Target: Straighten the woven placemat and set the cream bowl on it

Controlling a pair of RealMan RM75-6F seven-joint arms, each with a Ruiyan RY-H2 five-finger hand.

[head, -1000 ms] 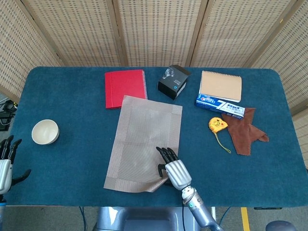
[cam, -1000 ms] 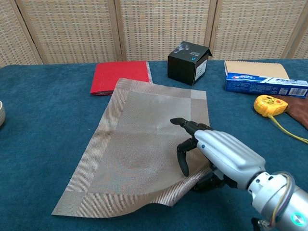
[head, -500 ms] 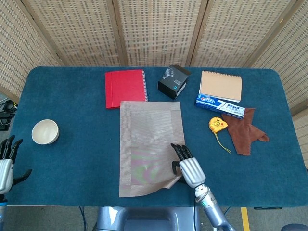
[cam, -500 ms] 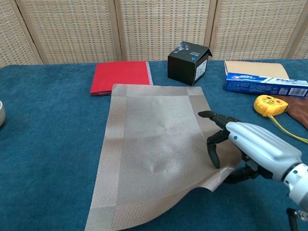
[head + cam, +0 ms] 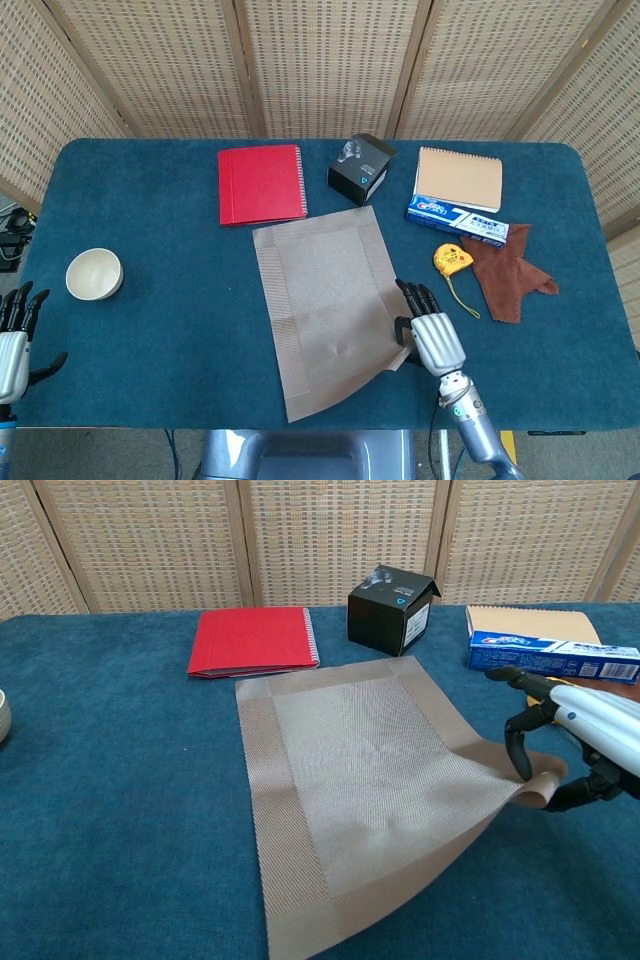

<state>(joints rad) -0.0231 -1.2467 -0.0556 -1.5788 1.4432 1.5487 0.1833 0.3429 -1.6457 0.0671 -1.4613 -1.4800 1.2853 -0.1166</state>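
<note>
Woven tan placemat (image 5: pixel 325 300), mid-worktop, lying askew, its near right corner curled up and pinched by the right hand (image 5: pixel 427 332). Thin, limp and light by the look of it; probably best dragged by an edge or corner. Cream bowl (image 5: pixel 94 273), far left, rigid, likely breakable; take by the rim. Left hand (image 5: pixel 14 340) empty, fingers spread, near the bowl.

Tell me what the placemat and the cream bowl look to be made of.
Placemat: thin, flexible woven synthetic or fibre, matte; fine weave lines show and its corner curls up where the right hand holds it. Cream bowl: probably glazed ceramic, smooth and plain; plastic is possible.
</note>
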